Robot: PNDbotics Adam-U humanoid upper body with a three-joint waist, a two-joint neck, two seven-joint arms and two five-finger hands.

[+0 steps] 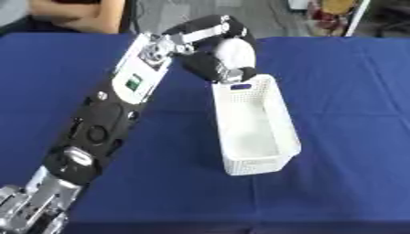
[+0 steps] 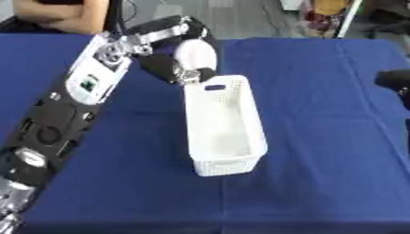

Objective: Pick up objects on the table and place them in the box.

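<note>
A long white perforated box lies lengthwise on the blue table; I make out nothing inside it. My left arm stretches up from the lower left corner to the box's far end. There my left hand is shut on a white rounded object, held just above the far rim. A dark part of my right hand shows at the right edge of the right eye view only; its fingers are hidden.
Blue cloth covers the whole table, with bare cloth to the right of the box and in front of it. Floor and coloured clutter lie beyond the table's far edge.
</note>
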